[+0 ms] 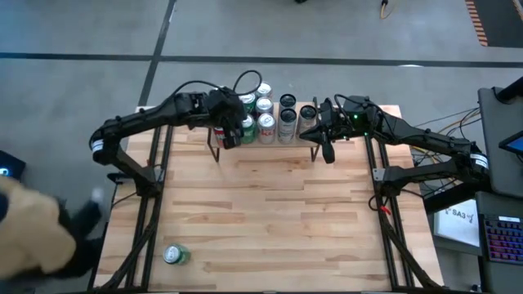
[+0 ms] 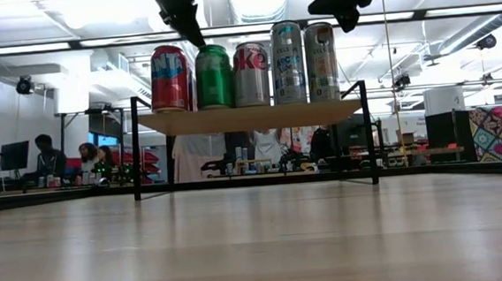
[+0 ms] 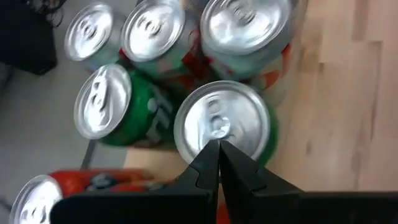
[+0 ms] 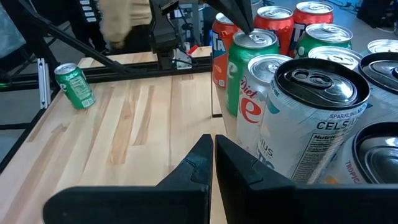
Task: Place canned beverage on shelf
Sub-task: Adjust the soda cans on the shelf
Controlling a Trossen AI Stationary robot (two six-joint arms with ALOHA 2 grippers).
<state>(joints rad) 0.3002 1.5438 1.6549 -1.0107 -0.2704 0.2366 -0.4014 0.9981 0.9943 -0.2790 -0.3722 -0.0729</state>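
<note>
High view: left gripper (image 1: pixel 230 140), fingers pressed together and empty, hovers over the shelf's (image 1: pixel 270 147) crowded front cans (image 1: pixel 266 126). A careless swing could topple them. Right gripper (image 1: pixel 327 153) likewise closed, empty.

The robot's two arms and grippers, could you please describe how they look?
Both arms are dark, jointed and slim. The left gripper and right gripper each end in two black, wedge-shaped fingers. A green light glows on the right arm, and each arm wears a white band at its elbow.

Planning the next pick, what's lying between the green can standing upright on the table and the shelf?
Nothing: in the high view, only bare tabletop separates the upright green can from the light-wood shelf.
</note>
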